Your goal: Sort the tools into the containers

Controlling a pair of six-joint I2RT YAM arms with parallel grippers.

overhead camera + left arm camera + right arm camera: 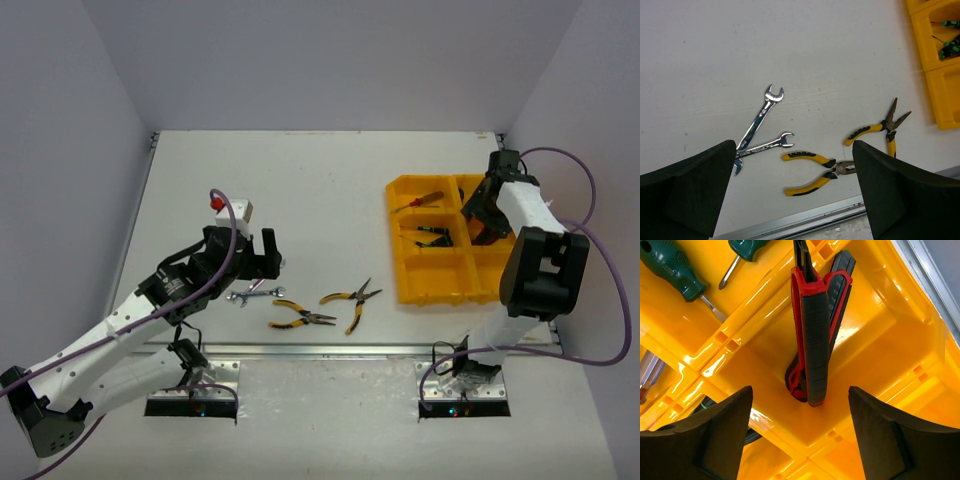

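**Desk:** What does the overhead show?

**Me:** The bright yellow plastic tray with six compartments sits right of centre. My right claw hangs over its right-hand column, with that arm folded up steeply from its base. My left claw is left of centre, its arm stretched well above the white table. Just below it in the frame lie two small silver wrenches and two pairs of yellow-handled pliers. All four are much nearer my left arm.

**Desk:** And the left wrist?

**Me:** The jaws are wide apart with nothing between them. The wrenches cross at lower left, and the longer one's axis runs from there up towards the centre. I judge I'd have to turn the wrist so the fingers close across that axis.

**Desk:** Right wrist?

**Me:** The red-handled cutters are in a compartment, long axis straight up the frame, one end at centre. My fingers stand clear on both sides with yellow showing between, so that claw is open and holding nothing. Green-handled screwdrivers lie in the neighbouring compartment, upper left. I'd say the next pick is the right arm's.
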